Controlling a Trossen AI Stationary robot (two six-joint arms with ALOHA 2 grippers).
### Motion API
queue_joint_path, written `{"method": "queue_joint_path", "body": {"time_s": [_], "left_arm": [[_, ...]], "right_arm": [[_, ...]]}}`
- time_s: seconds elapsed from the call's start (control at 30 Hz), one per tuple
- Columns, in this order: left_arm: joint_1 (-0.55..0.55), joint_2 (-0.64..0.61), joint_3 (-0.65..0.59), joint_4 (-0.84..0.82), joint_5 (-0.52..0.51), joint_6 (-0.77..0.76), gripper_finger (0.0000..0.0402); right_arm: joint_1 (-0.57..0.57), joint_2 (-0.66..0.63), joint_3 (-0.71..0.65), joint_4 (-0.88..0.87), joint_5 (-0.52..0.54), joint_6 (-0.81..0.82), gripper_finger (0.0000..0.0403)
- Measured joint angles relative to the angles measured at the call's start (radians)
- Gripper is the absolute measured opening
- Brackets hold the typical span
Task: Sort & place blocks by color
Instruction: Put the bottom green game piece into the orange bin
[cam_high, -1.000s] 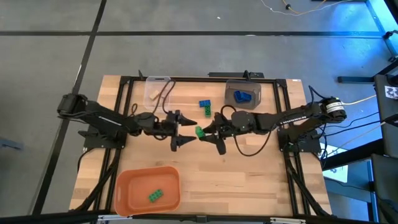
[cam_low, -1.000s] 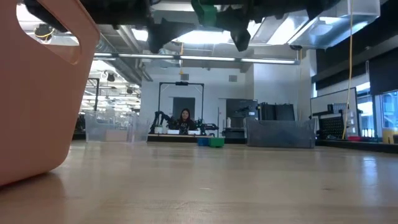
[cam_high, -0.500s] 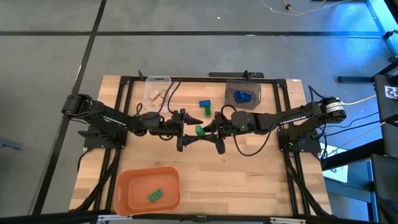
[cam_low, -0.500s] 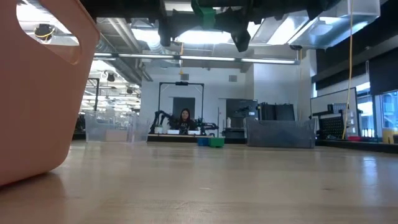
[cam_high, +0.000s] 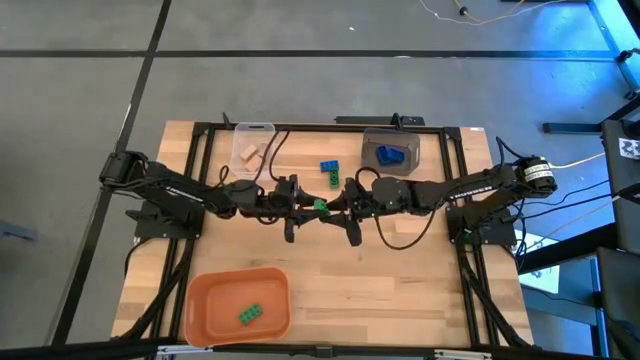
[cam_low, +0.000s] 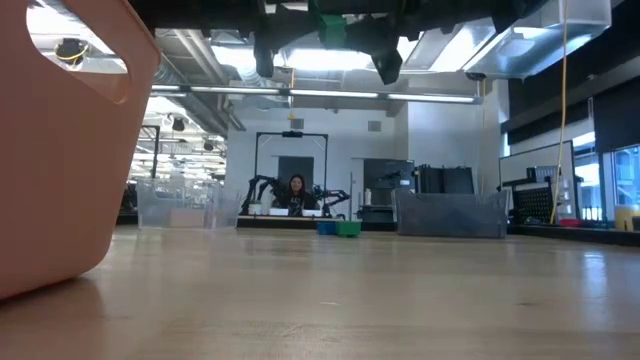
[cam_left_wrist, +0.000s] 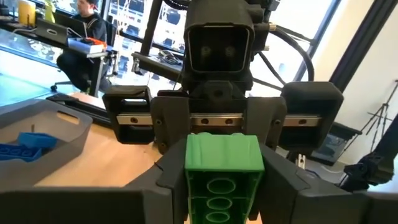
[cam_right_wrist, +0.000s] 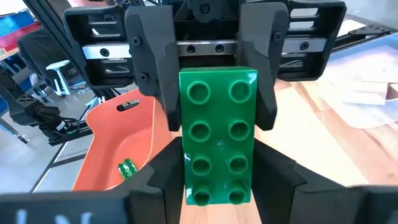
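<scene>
A green studded toy brick (cam_high: 320, 208) is held in mid-air above the middle of the wooden surface (cam_high: 400, 290), grasped from both ends: the left hand (cam_high: 303, 208) and the right hand (cam_high: 337, 209) are each clenched on it.

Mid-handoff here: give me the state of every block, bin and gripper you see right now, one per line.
Green block: held off the table between both grippers.
Left gripper: shut on the green block.
Right gripper: shut on the green block.
Orange bin: holds one green brick.
Grey bin: holds two blue bricks.
Clear bin: holds tan pieces.
Blue and green bricks: loose on the table.
</scene>
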Motion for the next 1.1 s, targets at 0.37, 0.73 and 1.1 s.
{"method": "queue_joint_path", "body": {"time_s": [0.37, 0.73, 1.1], "left_arm": [[0.096, -0.202, 0.001, -0.352, 0.101, 0.009, 0.0125], [0.076, -0.526, -0.103, -0.644, -0.040, -0.022, 0.0125], [-0.022, -0.588, -0.285, -0.325, -0.135, -0.087, 0.0125]], "right_arm": [[-0.019, -0.161, -0.001, -0.466, 0.019, 0.099, 0.0380], [0.048, -0.376, -0.186, -0.685, 0.062, 0.269, 0.0343], [0.117, -0.457, -0.507, 0.286, 0.269, 0.324, 0.0343]]}}
